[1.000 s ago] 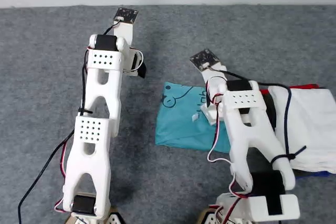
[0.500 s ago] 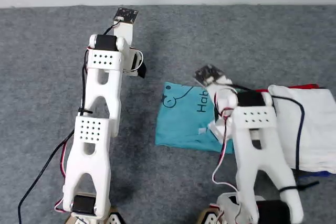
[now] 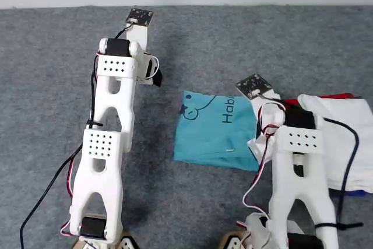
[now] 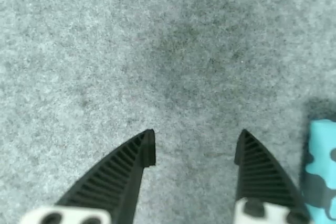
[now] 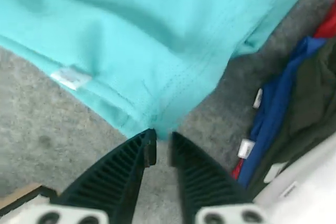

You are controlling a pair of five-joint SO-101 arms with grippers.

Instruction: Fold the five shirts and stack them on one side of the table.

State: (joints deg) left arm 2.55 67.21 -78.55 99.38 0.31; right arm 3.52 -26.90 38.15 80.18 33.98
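Teal shirt [image 3: 213,129]: folded, centre of grey table [image 3: 52,56], just left of shirt stack [image 3: 347,138] topped in white.
Right gripper [image 5: 160,142]: nearly closed, pinching the near-right hem.
Left gripper [image 4: 194,148]: spread wide over bare table, left of the shirt.
Handling advice: grip firmly, lift clear, carry right, lay squarely on the stack without unfolding.

Five shirts: one teal shirt [image 3: 213,129] by itself, four piled just beside it, namely one white shirt [image 3: 344,138], one red shirt [image 5: 328,24], one blue shirt [image 5: 278,114] and one dark shirt [image 5: 310,100]; two arms, left arm [image 3: 111,144] and right arm [image 3: 300,167]
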